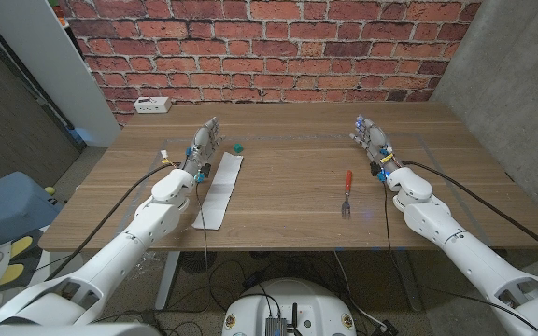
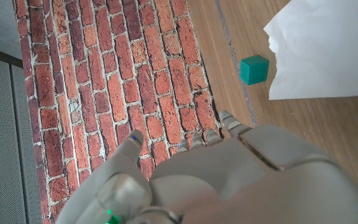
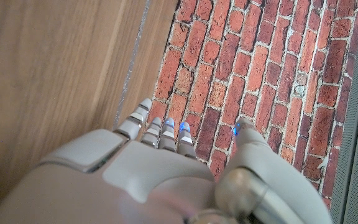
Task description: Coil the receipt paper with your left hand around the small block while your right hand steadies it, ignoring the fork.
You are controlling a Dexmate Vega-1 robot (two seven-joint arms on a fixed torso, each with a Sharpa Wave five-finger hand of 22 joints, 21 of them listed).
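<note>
Viewing the head camera, I see the left hand (image 1: 205, 142) standing at the far left part of the wooden table (image 1: 297, 187), fingers extended and holding nothing. My left wrist camera shows the same hand (image 2: 229, 180) from behind, fingers straight, with no object against them.

The receipt paper (image 1: 219, 189) lies as a flat, uncoiled strip just beside the left hand, running from near the table's front edge toward the far side. In the left wrist view the paper's end (image 2: 322, 50) is visible on the wood. The small block (image 1: 237, 147), green, sits just past the far end of the strip; in the left wrist view the block (image 2: 254, 69) lies close to the paper corner, and I cannot tell whether they touch.

The right hand (image 1: 372, 138) stands at the far right, well apart from paper and block, fingers extended and empty; the right wrist view (image 3: 160, 174) confirms this.

The fork (image 1: 347, 193), red-handled, lies near the right forearm.

A white power strip (image 1: 152, 105) rests at the far left corner.
</note>
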